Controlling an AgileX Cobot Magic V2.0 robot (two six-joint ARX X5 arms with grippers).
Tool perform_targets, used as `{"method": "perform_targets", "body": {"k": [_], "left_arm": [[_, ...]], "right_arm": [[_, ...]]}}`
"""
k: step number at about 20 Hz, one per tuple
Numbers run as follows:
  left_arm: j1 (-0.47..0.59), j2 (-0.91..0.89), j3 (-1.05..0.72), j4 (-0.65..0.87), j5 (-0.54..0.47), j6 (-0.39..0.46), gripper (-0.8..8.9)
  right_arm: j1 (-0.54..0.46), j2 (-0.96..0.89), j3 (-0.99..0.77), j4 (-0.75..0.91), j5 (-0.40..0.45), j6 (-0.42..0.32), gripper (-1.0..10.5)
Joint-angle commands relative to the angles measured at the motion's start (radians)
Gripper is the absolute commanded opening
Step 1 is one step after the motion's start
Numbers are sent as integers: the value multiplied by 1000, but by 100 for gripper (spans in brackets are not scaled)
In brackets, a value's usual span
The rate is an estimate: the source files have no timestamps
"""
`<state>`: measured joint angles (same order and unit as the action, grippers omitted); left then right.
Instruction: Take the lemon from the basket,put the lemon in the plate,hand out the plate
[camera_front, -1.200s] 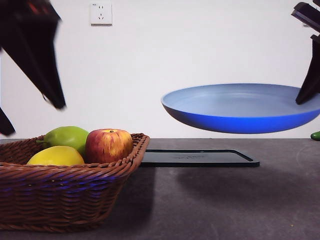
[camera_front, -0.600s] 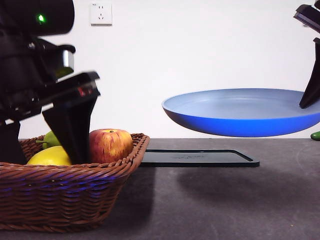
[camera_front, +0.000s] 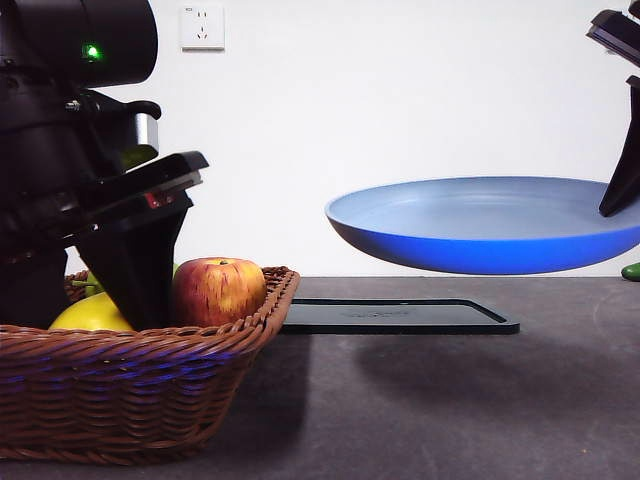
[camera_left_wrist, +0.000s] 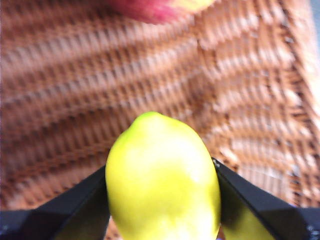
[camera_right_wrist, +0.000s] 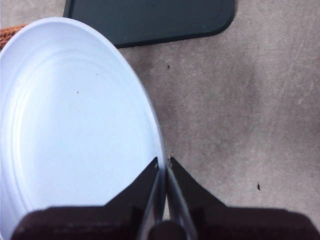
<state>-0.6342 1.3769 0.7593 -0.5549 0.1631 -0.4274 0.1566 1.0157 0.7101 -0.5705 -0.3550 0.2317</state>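
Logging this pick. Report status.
Left tool down in basket, jaws flanking lemon. Right tool pinching plate rim, held aloft. Apple beside lemon.

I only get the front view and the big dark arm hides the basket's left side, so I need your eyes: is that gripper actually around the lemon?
Observer: Yes. The left wrist view shows the left gripper with one jaw on each side of the lemon, in the basket.
Operator: Which arm holds the plate?
Observer: The right gripper; its jaws pinch the plate by the rim.
Operator: Anything in the plate?
Observer: No, its inside is bare.
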Motion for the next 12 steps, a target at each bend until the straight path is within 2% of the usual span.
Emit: {"method": "perform_targets", "body": {"k": [1,4,6,9,11,12], "left_arm": [[-10,14,25,10,47,12,202],[-10,14,105,5,126,13,202],[-10,14,196,4,190,13,202],[-28,14,343,6,287,33,202],[-62,14,420,10,281,68,202],[-84,14,444,16,255,90,202]], "right_arm": [[1,5,20,16,39,10,3],[1,8,20,16,102,10,3],[1,21,20,16,102,10,3],[6,43,20,15,77,16,3],[19,45,20,24,13,29,3],[27,45,20,32,11,34,3]]}}
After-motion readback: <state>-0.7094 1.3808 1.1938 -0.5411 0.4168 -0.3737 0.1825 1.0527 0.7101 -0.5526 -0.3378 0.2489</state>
